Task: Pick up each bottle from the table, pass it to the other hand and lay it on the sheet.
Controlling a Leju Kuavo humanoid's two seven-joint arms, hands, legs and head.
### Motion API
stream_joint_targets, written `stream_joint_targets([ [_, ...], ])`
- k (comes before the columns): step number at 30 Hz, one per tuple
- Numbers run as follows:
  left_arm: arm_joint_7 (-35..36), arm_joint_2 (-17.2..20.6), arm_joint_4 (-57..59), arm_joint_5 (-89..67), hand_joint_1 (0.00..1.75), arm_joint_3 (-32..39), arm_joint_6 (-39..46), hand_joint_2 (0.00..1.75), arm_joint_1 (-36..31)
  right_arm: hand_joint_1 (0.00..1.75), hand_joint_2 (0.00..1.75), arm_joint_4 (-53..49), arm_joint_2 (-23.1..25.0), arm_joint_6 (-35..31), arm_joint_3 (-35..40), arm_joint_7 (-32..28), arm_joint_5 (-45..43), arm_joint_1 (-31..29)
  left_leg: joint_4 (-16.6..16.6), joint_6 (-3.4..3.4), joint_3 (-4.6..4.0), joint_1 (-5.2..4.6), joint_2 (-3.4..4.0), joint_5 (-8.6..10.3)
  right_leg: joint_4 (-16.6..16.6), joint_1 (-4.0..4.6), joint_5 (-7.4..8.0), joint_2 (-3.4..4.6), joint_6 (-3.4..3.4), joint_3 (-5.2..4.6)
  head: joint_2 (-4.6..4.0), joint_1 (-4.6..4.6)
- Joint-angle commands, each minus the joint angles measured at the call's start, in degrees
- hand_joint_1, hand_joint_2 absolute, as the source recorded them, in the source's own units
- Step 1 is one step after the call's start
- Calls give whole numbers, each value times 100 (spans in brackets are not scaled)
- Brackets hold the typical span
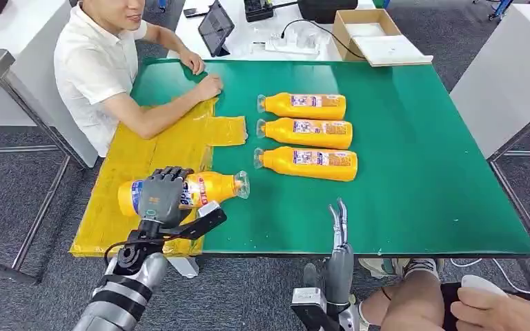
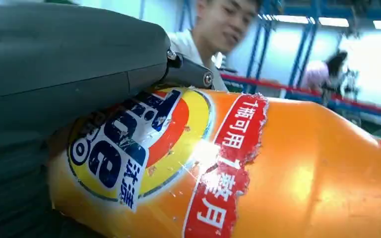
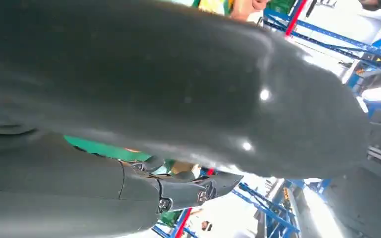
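Gripping the labelled orange plastic bottle (image 1: 186, 191) sideways over the yellow sheet (image 1: 145, 172), the left robot hand (image 1: 162, 196) suits laying it flat; the right robot hand (image 1: 338, 224) seems spread, holding nothing.

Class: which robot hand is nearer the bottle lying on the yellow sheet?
Left. The left hand grips that bottle; the right hand hangs apart, at the table's near edge.

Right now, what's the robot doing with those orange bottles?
The robot's left hand is wrapped around one orange bottle, lying sideways over the edge of the yellow sheet. Its right hand is open and holds nothing, near the front edge of the green table. Three more bottles lie in a row on the table, waiting. A person sits at the far corner with a forearm on the sheet.
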Motion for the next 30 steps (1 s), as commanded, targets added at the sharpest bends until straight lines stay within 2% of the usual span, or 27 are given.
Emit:
stream_joint_targets([
  [1,240,267,1395,-41,175,-447,-562,175,-1017,0,0,212,-19,-169,-9,-85,8,-224,-5,-9,16,4,2,-5,-4,6,-7,-6,-10,17,0,0],
  [7,600,329,2956,-344,175,-619,-1128,175,-2059,0,0,525,33,30,-25,-111,15,-424,1,-10,4,8,-7,0,-1,9,-3,-12,-11,9,0,0],
  [16,362,299,3640,360,175,-48,-1601,175,-2180,0,0,844,15,-14,-149,-180,-43,-471,-7,-16,31,11,14,-9,-9,13,-8,5,-16,32,0,-2],
  [19,371,286,3705,420,175,3,-1535,175,-2201,0,0,861,-25,-64,-101,-184,-41,-481,-4,-10,11,8,7,-3,-4,8,-4,4,-8,14,0,0],
  [22,124,241,3756,864,175,279,-1830,175,-2212,0,0,954,-51,-160,-48,-184,-128,-535,-5,-12,14,7,5,-3,-5,7,-3,3,-10,18,0,0],
  [23,84,236,3757,959,140,340,-1875,175,-2205,0,0,992,-53,-129,-48,-184,-169,-547,-5,-10,8,5,8,-1,-5,5,0,8,-8,10,0,0],
  [24,-66,224,3753,1184,89,471,-2003,175,-2189,0,0,1048,-73,-129,-34,-184,-179,-568,-4,-14,20,8,15,-5,-6,9,-3,11,-13,23,0,0],
  [26,-369,206,3733,1602,30,705,-2270,175,-2161,0,0,1121,-102,-82,-12,-184,-230,-597,-6,-16,24,9,17,-5,-8,10,-2,11,-15,26,0,0],
  [27,-481,208,3724,1722,7,753,-2377,175,-2151,0,0,1147,-121,-97,13,-184,-228,-607,-7,-13,18,7,12,-2,-7,7,-1,8,-12,20,0,0],
  [30,-592,203,3706,1896,5,845,-2489,175,-2141,0,0,1158,-136,-88,33,-184,-259,-616,-8,-14,24,7,7,-3,-10,8,-2,5,-13,27,0,0],
])
